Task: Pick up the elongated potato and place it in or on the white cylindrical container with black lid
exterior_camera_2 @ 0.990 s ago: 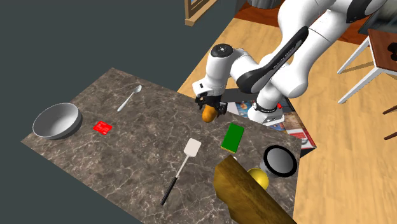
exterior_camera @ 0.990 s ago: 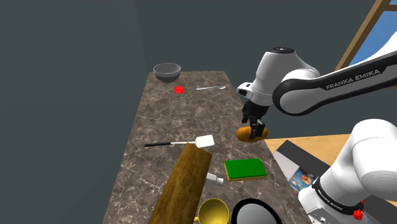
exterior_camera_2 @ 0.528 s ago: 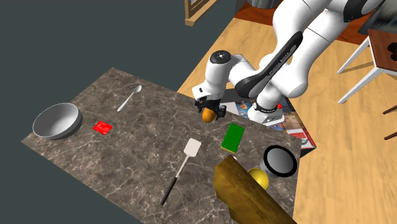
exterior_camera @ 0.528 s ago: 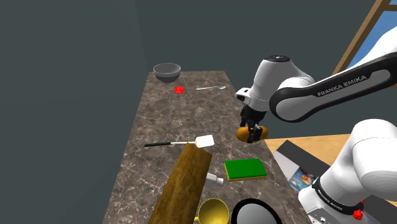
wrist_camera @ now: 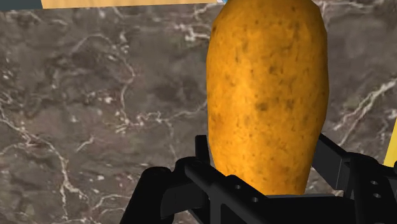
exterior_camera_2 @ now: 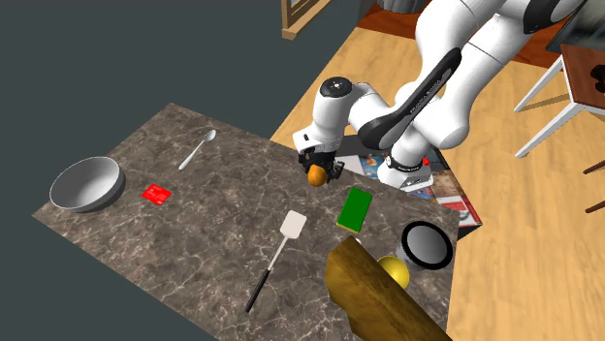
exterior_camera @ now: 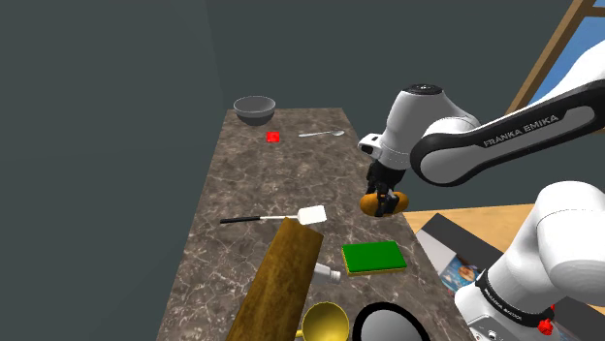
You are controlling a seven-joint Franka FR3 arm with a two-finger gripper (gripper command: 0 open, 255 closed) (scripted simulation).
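One elongated potato [wrist_camera: 264,95] is clamped between the black fingers of my gripper [exterior_camera: 385,199], at the long edge of the marble table [exterior_camera: 281,179] on the arm's side. Along that edge I see a green block [exterior_camera: 373,257], then the black-lidded container [exterior_camera_2: 428,246] at the corner.

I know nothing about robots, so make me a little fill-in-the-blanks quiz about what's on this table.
The claw clasps an orange-brown ____.
The flat block near the spatula is ____.
The small square near the grey bowl is ____.
Missing words: potato, green, red.
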